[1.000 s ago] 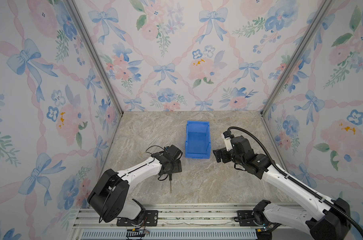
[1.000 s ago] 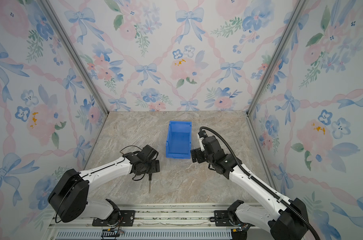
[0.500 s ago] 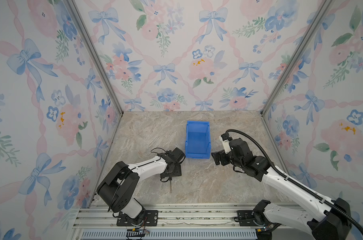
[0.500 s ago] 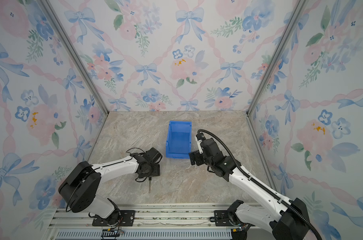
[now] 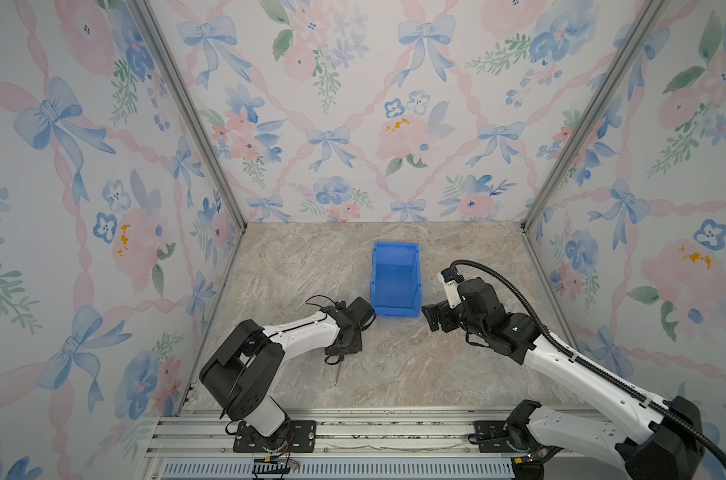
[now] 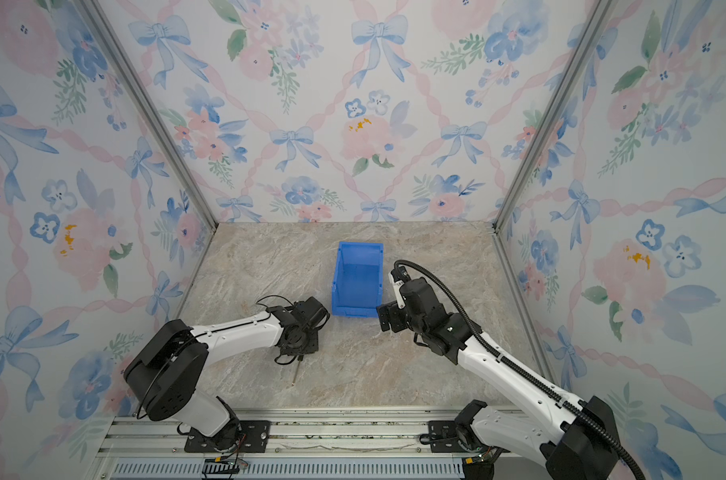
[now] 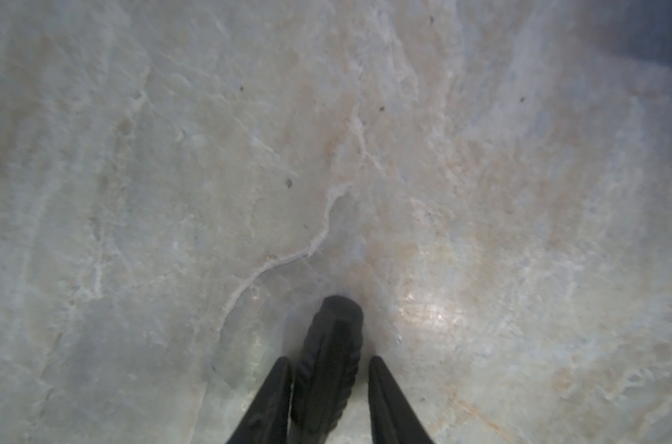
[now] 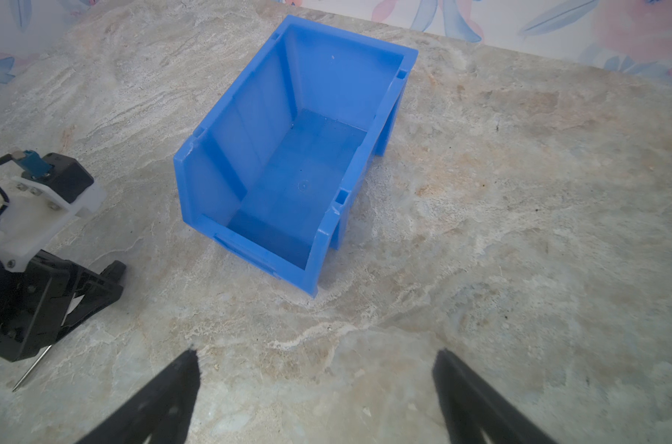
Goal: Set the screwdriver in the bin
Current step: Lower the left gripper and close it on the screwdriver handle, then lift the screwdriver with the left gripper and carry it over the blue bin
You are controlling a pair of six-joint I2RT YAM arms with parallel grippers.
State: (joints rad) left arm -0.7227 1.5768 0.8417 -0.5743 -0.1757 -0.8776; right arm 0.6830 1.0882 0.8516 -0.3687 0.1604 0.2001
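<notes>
The screwdriver (image 7: 332, 346) lies on the marble tabletop; its black ribbed handle sits between my left gripper's (image 7: 329, 358) two black fingers, which have closed in on it. In both top views that gripper (image 5: 342, 349) points down at the table and hides the handle, and only the thin silver shaft (image 5: 337, 374) pokes out toward the front edge. The blue bin (image 5: 395, 309) stands empty just behind and to the right of it. My right gripper (image 8: 318, 351) hovers open in front of the bin's low lip (image 8: 245, 250), with nothing between its fingers.
Floral-papered walls close in the marble tabletop (image 5: 456, 374) on three sides. An aluminium rail (image 5: 353, 432) with both arm bases runs along the front edge. The right arm's black cable (image 5: 515, 291) loops above its wrist, to the right of the bin.
My left gripper has dropped onto the screwdriver and its jaws have narrowed from wide open onto the handle. The right gripper has drifted slightly left and nearer the bin's front.
</notes>
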